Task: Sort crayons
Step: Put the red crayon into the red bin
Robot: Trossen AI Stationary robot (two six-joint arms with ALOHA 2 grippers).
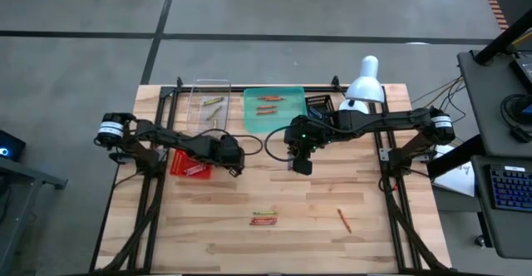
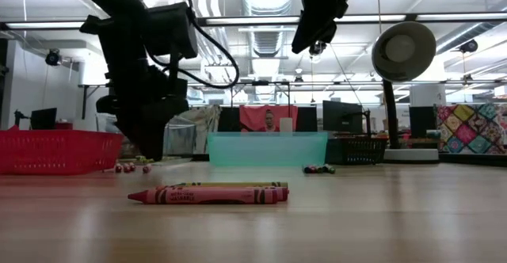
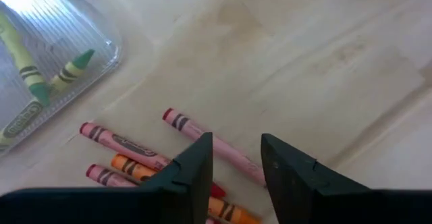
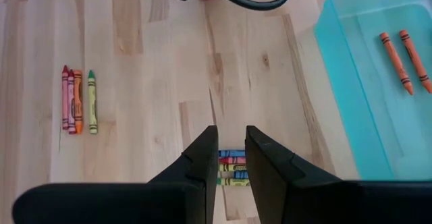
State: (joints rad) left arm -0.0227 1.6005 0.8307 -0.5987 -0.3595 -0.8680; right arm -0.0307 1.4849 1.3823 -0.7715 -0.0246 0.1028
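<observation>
The wooden surface is carrying a clear tray, teal tray and red basket. Loose crayons are lying near.

pale matt wooden table, ribbed clear plastic tray (glossy), translucent teal plastic tray, paper-wrapped wax crayons

Dark left gripper fingers hide part of the loose red, pink and orange wax crayons beneath them.
</observation>
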